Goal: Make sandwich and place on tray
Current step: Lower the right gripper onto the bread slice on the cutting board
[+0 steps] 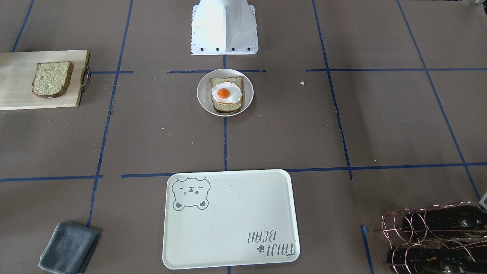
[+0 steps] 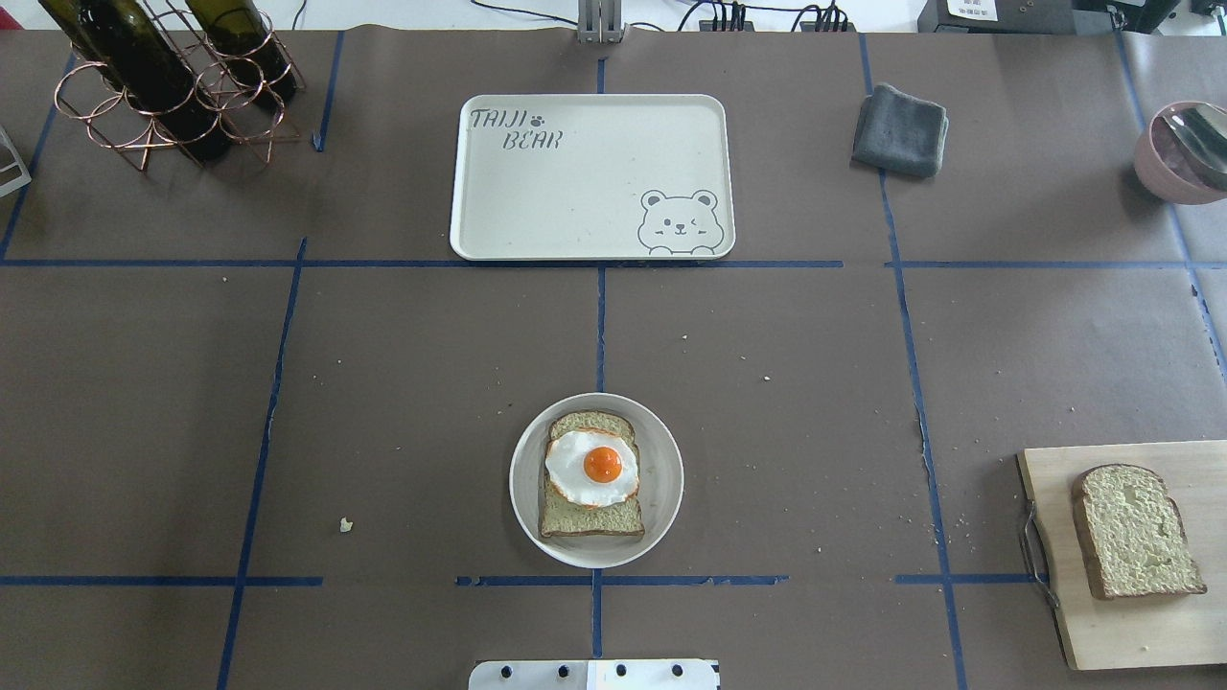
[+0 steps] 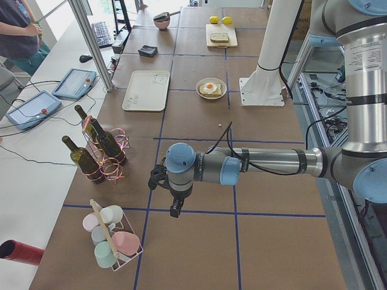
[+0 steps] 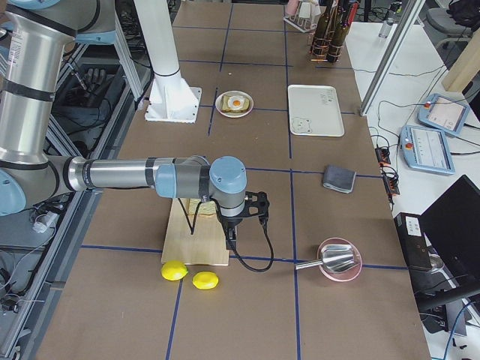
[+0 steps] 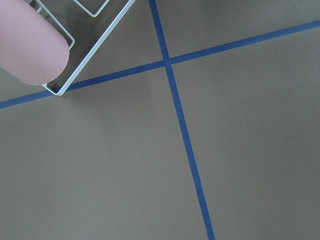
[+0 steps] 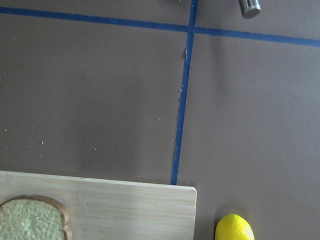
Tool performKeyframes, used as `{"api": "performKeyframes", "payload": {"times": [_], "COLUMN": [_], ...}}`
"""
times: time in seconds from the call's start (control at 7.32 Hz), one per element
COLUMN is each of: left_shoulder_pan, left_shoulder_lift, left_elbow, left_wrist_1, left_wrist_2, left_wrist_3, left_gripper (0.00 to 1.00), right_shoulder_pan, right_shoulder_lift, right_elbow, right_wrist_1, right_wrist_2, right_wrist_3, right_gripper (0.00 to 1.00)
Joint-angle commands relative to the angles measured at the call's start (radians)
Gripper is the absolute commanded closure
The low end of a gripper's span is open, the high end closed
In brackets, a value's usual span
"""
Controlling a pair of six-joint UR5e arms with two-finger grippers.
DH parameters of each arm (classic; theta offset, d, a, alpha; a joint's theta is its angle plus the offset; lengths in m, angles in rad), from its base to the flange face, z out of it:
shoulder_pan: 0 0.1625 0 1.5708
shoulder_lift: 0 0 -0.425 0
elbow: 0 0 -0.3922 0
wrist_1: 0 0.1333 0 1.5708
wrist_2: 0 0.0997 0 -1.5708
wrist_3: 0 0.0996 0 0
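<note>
Currently the sandwich is in two parts. Overhead view: one bread slice (image 2: 591, 516) lies flat on the round white plate (image 2: 671, 479) at lower centre of frame, with the fried egg (image 2: 592, 467) on top of it, yolk up. The second bread slice (image 2: 1136, 530) lies uncovered on the wooden board (image 2: 1102, 632) at the lower right edge, well apart from the plate. The tray (image 2: 575, 182) sits at upper centre, directly above the plate in frame, bear drawing in its lower right corner.

Further out on the desk (image 2: 383, 383): a grey cloth (image 2: 901, 131) to the right of the tray, a wire rack with wine bottles (image 2: 144, 86) in the upper left corner, and a pink bowl (image 2: 1179, 153) at the right edge.

Left tool (image 3: 175, 210): I see it only from the side, pointing down near a basket of cups (image 3: 112, 241). I cannot tell whether its fingers are apart or together.

Right tool (image 4: 229, 240): also seen only from the side, pointing down over the board's end, with two lemons (image 4: 189, 275) just below in frame. Again I cannot tell its finger spacing.
</note>
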Motion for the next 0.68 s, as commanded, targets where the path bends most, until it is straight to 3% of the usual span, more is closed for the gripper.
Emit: {"api": "performKeyframes", "payload": {"times": [0.0,0.27,0.55], "left_shoulder_pan": [0.0,0.0,0.0], "left_shoulder_lift": [0.002,0.002,0.003], "left_elbow": [-0.001,-0.001,0.0], "left_wrist_1": [0.0,0.0,0.0], "left_wrist_2": [0.0,-0.012,-0.015], "left_wrist_3": [0.0,0.0,0.0], "left_gripper": [0.0,0.0,0.0], "right_shoulder_pan": [-0.008,-0.028,-0.057], "right_shoulder_lift": [0.003,0.017,-0.004], "right_elbow": [0.001,0.006,0.01], "right_wrist_1": [0.047,0.111,0.19], "right_wrist_2": [-0.004,0.013,0.165], "right_wrist_3": [0.005,0.008,0.016], "right_gripper": [0.0,0.0,0.0]}}
